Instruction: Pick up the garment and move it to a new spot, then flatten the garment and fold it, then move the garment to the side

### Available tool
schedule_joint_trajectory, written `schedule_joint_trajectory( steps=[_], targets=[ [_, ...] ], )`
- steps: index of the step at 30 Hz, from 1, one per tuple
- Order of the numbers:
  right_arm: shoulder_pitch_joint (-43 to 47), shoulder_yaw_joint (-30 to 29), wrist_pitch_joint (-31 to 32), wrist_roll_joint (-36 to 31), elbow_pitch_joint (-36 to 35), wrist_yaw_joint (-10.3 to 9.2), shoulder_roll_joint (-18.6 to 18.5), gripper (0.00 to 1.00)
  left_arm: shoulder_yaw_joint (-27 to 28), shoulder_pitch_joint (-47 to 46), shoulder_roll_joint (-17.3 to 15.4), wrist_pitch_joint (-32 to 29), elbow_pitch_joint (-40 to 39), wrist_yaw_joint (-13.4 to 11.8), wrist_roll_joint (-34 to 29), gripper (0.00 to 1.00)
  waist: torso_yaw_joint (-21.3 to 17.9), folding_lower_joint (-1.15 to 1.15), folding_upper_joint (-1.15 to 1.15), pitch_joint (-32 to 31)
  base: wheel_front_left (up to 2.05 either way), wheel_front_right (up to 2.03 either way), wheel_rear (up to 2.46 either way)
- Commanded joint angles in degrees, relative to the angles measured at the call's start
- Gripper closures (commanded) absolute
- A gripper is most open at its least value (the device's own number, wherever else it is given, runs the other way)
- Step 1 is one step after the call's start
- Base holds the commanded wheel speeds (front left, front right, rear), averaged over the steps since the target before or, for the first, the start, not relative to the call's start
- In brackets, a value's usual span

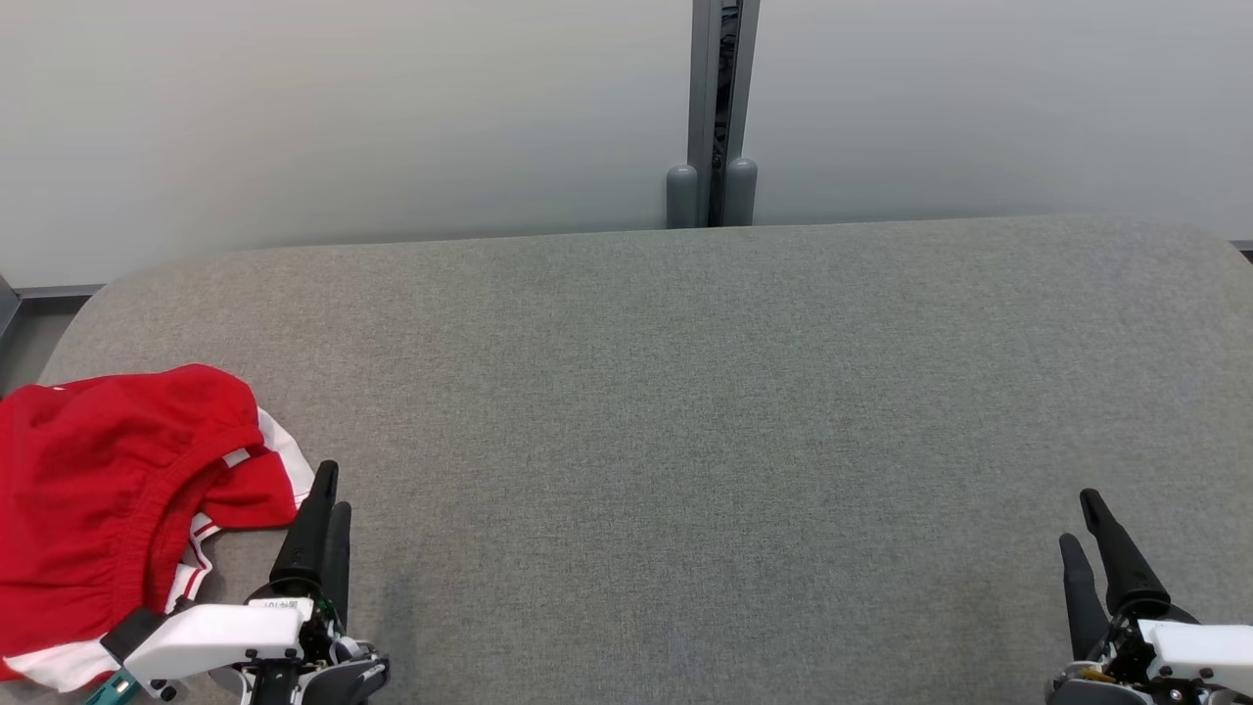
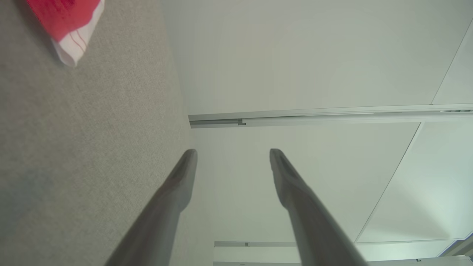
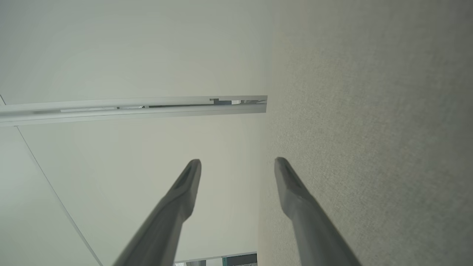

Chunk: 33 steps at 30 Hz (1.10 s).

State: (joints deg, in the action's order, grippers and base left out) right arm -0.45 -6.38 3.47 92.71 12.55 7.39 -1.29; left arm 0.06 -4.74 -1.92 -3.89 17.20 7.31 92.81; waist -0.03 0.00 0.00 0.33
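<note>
lying crumpled at the near left corner of the grey cloth-covered table point(image 1: 685, 392): the red garment point(image 1: 108, 490), white striped trim showing, in a loose heap. part of it runs off the left edge of the head view.

left gripper point(image 1: 334, 488) hovers just beside the garment's right edge, pointing away toward the far wall point(image 1: 343, 117). cannot tell from the head view whether it brushes the cloth. in the left wrist view its two fingers point(image 2: 173, 192) stand apart with nothing between them, so the claw is released. a red-and-white corner of the garment shows at the upper left of that view, well clear of the fingertips.

right gripper point(image 1: 1077, 517) sits over the near right of the table, well apart from the garment. in the right wrist view its fingers are likewise spread: released, grasping nothing, grey cloth alongside one of them.

wall behind the table's far edge is pale, with a grey vertical post point(image 1: 722, 98) at its seam.
</note>
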Motion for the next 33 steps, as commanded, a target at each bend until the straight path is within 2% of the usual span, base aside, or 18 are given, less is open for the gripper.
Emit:
schedule_joint_trajectory(
  steps=[1, 6, 12, 33],
  targets=[
    [-1.64, 0.62, -0.58, -0.45, -0.83, 0.08, -0.60, 0.00, -0.22, -1.50, -0.47, 0.50, -1.41, 0.11, -0.35, 0.00, 0.00, 0.00, 0.00, 0.01, 0.00, 0.00, 0.00],
    [-2.57, 2.05, -1.68, -2.86, -0.36, 0.08, -0.83, 0.00, -0.72, -1.56, -0.56, 2.13, -1.99, 0.12, -1.69, 0.00, -0.01, 0.00, 0.00, 0.03, 0.00, 0.00, 0.00],
    [-3.53, 3.07, -3.18, -8.45, -0.58, 0.09, -0.85, 0.00, -1.90, -2.03, -1.15, 3.96, -2.66, 0.13, -6.49, 0.00, 0.00, 0.00, 0.00, 0.11, 0.00, 0.00, 0.00],
    [-6.49, 9.48, -7.92, -39.74, -3.11, 0.10, -1.08, 0.00, -0.72, -2.53, -0.70, 8.58, -6.79, 0.17, -33.59, 0.00, 0.10, 0.00, 0.00, 0.51, 0.00, 0.00, 0.00]
  ],
)
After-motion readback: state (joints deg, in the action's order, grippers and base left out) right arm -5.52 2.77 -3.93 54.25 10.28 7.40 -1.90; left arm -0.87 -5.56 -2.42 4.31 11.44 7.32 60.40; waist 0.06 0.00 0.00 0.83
